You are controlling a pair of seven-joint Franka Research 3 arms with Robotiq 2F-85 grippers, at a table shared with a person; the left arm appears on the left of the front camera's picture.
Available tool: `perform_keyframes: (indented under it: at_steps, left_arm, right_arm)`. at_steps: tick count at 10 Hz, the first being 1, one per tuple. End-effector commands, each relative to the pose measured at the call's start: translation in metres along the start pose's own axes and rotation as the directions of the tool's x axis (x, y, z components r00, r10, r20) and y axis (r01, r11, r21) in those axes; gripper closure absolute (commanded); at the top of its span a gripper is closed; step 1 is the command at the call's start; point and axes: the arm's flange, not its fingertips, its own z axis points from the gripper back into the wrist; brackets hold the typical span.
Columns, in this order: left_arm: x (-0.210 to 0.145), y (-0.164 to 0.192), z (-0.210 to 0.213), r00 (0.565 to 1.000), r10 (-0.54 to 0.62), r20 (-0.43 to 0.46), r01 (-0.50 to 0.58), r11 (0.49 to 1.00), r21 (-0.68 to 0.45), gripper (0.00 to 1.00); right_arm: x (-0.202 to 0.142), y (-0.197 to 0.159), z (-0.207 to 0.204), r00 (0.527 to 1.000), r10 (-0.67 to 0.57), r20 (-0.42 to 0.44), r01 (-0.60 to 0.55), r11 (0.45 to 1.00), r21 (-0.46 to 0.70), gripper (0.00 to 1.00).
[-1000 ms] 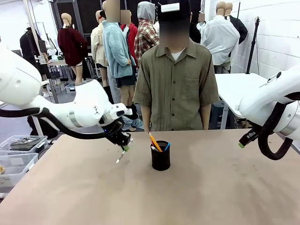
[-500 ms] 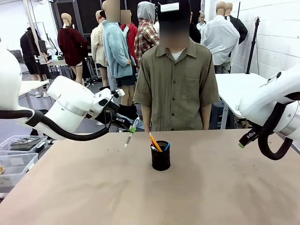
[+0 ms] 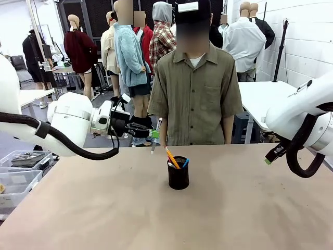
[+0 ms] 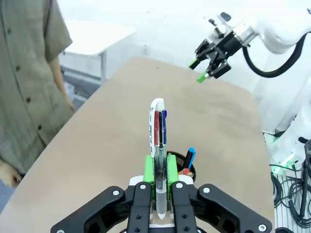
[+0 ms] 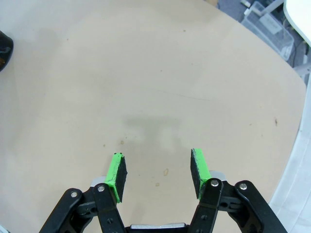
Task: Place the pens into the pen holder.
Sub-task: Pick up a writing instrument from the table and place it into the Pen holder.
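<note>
Since the earlier frames the left gripper (image 3: 151, 134) has risen from low over the table (image 3: 104, 208) and swung toward the pen holder (image 3: 178, 175); it now hangs above and just left of the holder, on the person's side. Its green pads (image 4: 149, 167) are pinched on a silver-white pen (image 4: 157, 145), which stands nearly upright in the front view (image 3: 155, 135), its lower tip above the level of the holder's rim. From the left wrist the pen runs along the fingers, with red and blue barrels showing at its far end and the holder (image 4: 181, 167) partly hidden behind it. Holder sits mid-table, upright, already carrying an orange pencil (image 3: 171, 158) and a blue-tipped pen (image 3: 186, 162). Right gripper (image 5: 158, 174) hangs well to the right of the holder, jaws spread, nothing between them. The person (image 3: 195, 88) stands behind the holder at the far edge.
</note>
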Motion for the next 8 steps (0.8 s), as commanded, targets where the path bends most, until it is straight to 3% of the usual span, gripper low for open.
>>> perform_keyframes:
  at_steps: [1, 2, 7, 8]
  left_arm:
    - [-0.002, 0.003, -0.009, 0.991, -0.061, 0.121, 0.066, 0.997, -0.032, 1.00]
    - [0.000, 0.006, -0.017, 0.979, -0.084, 0.184, 0.098, 0.992, -0.073, 1.00]
    - [0.000, 0.024, -0.065, 0.943, -0.109, 0.313, 0.175, 0.966, -0.190, 1.00]
    - [0.000, 0.025, -0.074, 0.941, -0.138, 0.310, 0.198, 0.965, -0.170, 1.00]
  right_arm:
    - [-0.002, 0.000, -0.001, 1.000, 0.005, 0.021, -0.005, 1.000, 0.001, 0.33]
    - [-0.002, 0.000, -0.001, 1.000, 0.005, 0.021, -0.005, 1.000, 0.001, 0.33]
    - [-0.002, 0.000, -0.001, 1.000, 0.005, 0.021, -0.005, 1.000, 0.001, 0.33]
    - [-0.002, 0.000, -0.001, 1.000, 0.005, 0.021, -0.005, 1.000, 0.001, 0.33]
